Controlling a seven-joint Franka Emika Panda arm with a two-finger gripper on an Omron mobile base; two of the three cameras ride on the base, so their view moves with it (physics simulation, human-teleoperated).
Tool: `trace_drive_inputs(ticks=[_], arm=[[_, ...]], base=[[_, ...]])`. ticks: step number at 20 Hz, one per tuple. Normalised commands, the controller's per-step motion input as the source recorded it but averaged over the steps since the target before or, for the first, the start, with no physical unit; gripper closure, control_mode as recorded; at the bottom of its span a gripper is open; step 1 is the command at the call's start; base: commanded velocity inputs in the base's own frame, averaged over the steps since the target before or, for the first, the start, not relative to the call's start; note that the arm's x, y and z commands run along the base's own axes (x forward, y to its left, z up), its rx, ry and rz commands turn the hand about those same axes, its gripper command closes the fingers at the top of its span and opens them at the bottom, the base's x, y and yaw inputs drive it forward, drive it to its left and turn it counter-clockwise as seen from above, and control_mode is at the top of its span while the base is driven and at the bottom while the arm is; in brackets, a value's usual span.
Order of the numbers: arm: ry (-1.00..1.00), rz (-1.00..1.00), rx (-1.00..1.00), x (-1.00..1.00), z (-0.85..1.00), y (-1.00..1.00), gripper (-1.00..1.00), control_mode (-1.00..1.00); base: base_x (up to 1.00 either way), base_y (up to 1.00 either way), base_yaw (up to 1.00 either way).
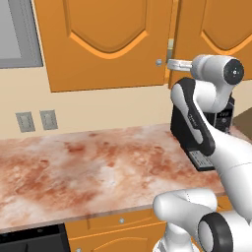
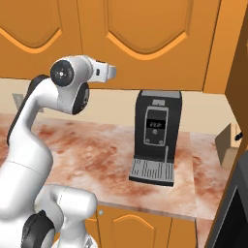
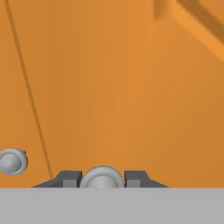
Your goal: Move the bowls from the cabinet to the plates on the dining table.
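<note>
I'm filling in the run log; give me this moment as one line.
stage: opening cabinet | gripper: shut on door knob | doors: right one slightly ajar | bowls: one barely seen | counter: coffee machine

Kitchen, orange wall cabinet (image 1: 106, 44), marbled counter (image 1: 74, 172), coffee machine (image 2: 156, 138)

There were two cabinet doors (image 1: 106, 44), several knobs (image 3: 12, 161), two wall outlets (image 1: 25, 121), one coffee machine (image 2: 156, 135), one bench (image 1: 88, 172), one robot arm (image 2: 29, 145) and one pincer (image 3: 103, 178).
</note>
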Motion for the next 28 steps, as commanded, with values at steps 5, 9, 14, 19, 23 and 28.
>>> trace_drive_inputs(ticks=[5, 9, 14, 19, 23, 28], arm=[[-0.09, 0.0, -0.02, -0.44, 0.22, -0.32, 1.0, -1.0], [-0.12, 0.01, -0.04, -0.49, 0.22, -0.41, 1.0, -1.0], [-0.14, 0.04, -0.03, -0.58, 0.23, -0.51, 1.0, -1.0], [-0.12, 0.03, -0.03, -0.61, 0.25, -0.51, 1.0, -1.0], [-0.12, 0.03, -0.03, -0.6, 0.25, -0.52, 1.0, -1.0], [-0.12, 0.04, -0.03, -0.6, 0.25, -0.53, 1.0, -1.0]], base=[[0.0, 0.0, 0.0], [0.0, 0.0, 0.0], [0.0, 0.0, 0.0], [0.0, 0.0, 0.0], [0.0, 0.0, 0.0], [0.0, 0.0, 0.0]])
